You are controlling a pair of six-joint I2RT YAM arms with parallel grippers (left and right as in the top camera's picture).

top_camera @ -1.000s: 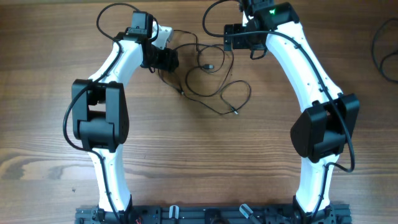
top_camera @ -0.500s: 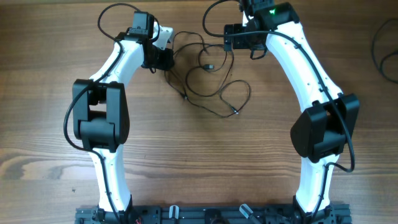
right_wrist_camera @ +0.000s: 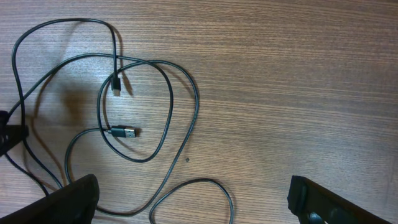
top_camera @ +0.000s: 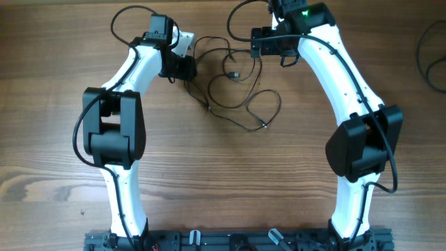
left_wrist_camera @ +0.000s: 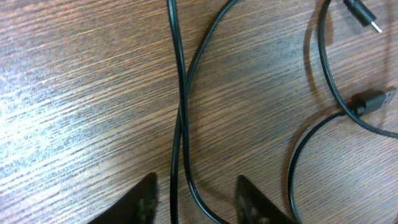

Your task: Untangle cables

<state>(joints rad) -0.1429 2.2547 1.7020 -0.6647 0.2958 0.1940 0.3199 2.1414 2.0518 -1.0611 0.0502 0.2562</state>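
Count 1 tangle of cables, 2 plugs inside its loops, sprawling upper-left to lower-right overhead; left gripper parted astride 2 strands, right gripper wide apart, holding nothing.

A wooden table of streaked brown grain fills the view; a dark cord loops at its right edge; a black rail lines its near edge.
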